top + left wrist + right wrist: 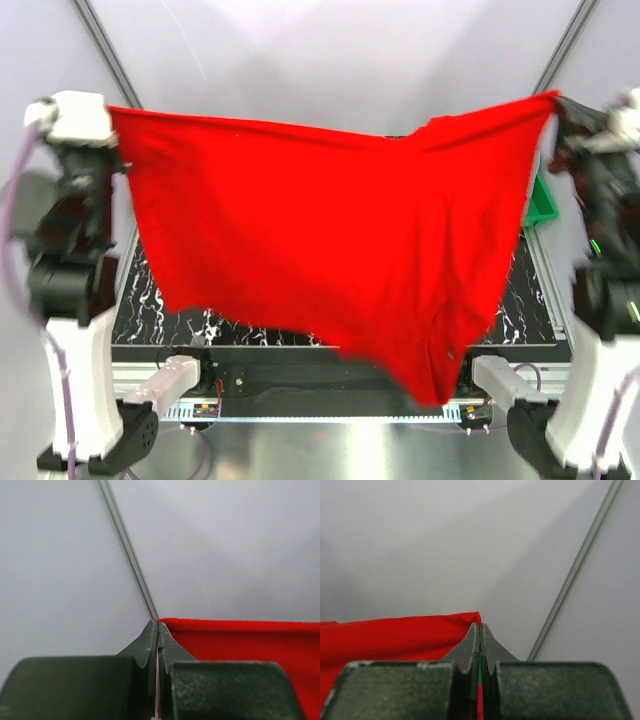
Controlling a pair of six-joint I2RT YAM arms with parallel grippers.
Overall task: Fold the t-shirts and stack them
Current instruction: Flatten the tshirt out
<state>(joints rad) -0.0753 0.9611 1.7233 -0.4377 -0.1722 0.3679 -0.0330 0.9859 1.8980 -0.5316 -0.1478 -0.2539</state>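
A bright red t-shirt [330,240] hangs spread in the air between both arms, high above the table. My left gripper [112,112] is shut on its upper left corner; in the left wrist view [159,625] the red cloth [240,650] runs off to the right of the closed jaws. My right gripper [556,100] is shut on its upper right corner; in the right wrist view [480,626] the cloth [390,637] runs off to the left. The shirt's lowest point hangs near the front right. The maroon, pink and grey-blue shirts are out of view.
A green plastic tray [540,200] shows at the right behind the shirt. The black marbled table surface [160,310] lies below the shirt. Frame poles [105,45] rise at the back corners, with white walls behind.
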